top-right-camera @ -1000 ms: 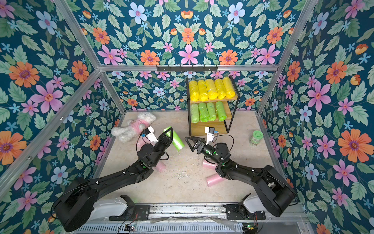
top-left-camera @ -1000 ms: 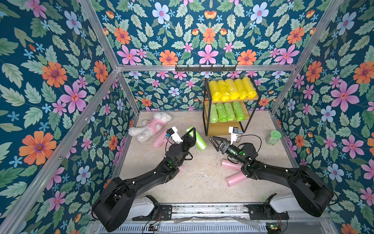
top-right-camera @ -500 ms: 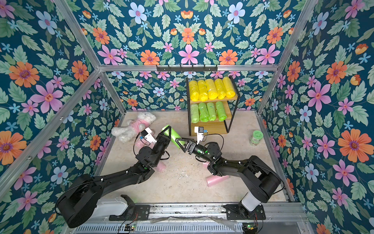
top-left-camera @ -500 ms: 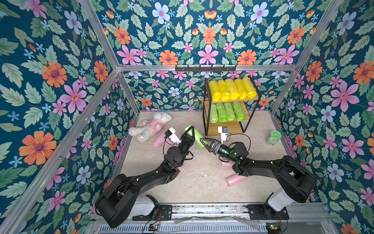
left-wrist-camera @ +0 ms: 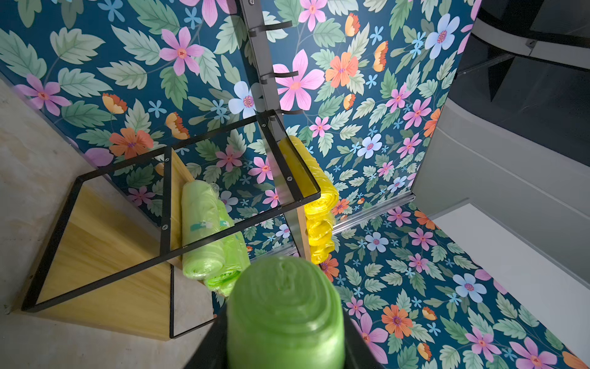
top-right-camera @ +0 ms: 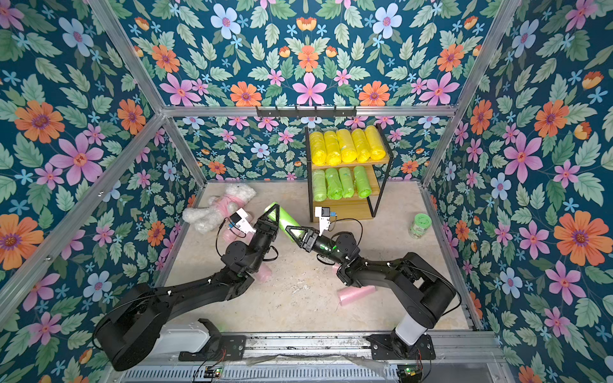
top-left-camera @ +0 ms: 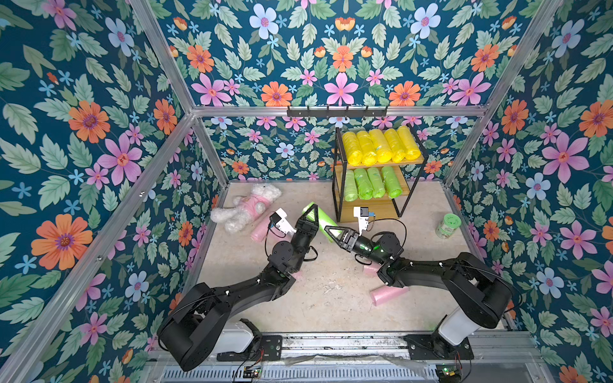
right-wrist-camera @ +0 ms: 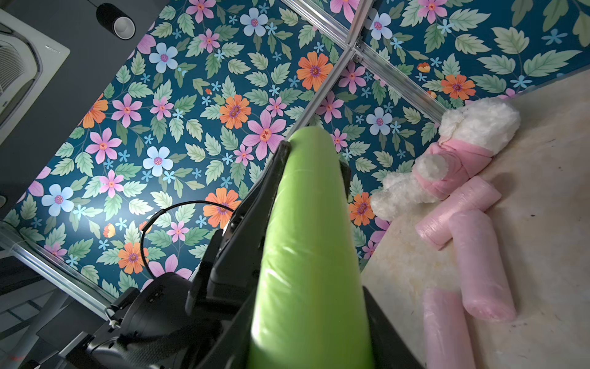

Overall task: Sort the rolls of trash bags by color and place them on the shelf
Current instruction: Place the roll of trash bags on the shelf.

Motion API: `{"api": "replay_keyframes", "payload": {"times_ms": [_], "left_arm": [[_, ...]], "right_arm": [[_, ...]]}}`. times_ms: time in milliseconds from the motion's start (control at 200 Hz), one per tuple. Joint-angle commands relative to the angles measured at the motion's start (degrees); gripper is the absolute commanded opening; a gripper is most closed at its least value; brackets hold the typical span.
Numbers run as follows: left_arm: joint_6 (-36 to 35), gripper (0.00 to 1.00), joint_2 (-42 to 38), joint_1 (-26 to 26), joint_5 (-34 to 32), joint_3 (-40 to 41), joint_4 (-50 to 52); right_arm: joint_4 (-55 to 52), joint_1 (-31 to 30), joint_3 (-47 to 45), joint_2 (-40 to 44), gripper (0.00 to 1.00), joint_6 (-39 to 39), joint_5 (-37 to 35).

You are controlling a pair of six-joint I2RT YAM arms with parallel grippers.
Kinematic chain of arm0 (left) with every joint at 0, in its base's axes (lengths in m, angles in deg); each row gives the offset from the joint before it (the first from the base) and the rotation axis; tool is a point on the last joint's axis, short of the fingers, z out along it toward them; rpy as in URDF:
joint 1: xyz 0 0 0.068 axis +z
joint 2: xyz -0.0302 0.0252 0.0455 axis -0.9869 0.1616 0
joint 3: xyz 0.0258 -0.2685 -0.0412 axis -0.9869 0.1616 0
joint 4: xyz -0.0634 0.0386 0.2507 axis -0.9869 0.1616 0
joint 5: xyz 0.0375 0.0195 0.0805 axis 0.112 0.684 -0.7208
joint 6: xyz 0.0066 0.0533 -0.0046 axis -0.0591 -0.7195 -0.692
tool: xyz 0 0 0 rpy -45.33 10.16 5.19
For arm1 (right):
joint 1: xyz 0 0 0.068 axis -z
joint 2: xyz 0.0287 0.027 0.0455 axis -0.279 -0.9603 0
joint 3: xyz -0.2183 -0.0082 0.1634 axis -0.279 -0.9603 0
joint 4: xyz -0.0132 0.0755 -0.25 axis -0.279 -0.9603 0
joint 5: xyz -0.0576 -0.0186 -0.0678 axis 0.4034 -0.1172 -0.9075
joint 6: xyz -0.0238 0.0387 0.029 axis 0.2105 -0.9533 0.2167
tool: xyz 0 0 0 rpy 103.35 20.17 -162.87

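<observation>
Left fingers (left-wrist-camera: 212,351) clamp one green roll (top-left-camera: 323,221); right fingers (right-wrist-camera: 383,335) pinch its other end.

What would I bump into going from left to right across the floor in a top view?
Plush toy → held green roll → shelf → jar

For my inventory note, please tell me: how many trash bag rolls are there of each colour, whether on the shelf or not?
Yellow rolls: 5
Green rolls: 5
Pink rolls: 5
Total: 15
</observation>
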Motion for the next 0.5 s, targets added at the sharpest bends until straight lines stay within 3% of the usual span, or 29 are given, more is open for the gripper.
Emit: {"api": "replay_keyframes", "payload": {"times_ms": [0, 90, 280, 495], "left_arm": [[0.42, 0.30, 0.04, 0.06, 0.42, 0.19, -2.15], [0.34, 0.36, -0.13, 0.02, 0.37, 0.44, -1.88], [-1.17, 0.66, -1.56, 0.04, -0.25, 0.87, 2.04], [-4.63, 0.77, -3.65, 0.28, 0.33, 2.30, 6.88]], "right_arm": [[3.87, -0.19, 0.40, 0.36, 0.42, 0.51, 0.45], [3.09, 0.02, 0.25, 0.82, 0.40, 1.02, 0.09], [1.45, 1.60, -1.19, 2.50, 0.39, 1.88, -0.05], [-7.46, 4.66, -4.05, 7.65, 0.38, 7.41, -0.96]]}}
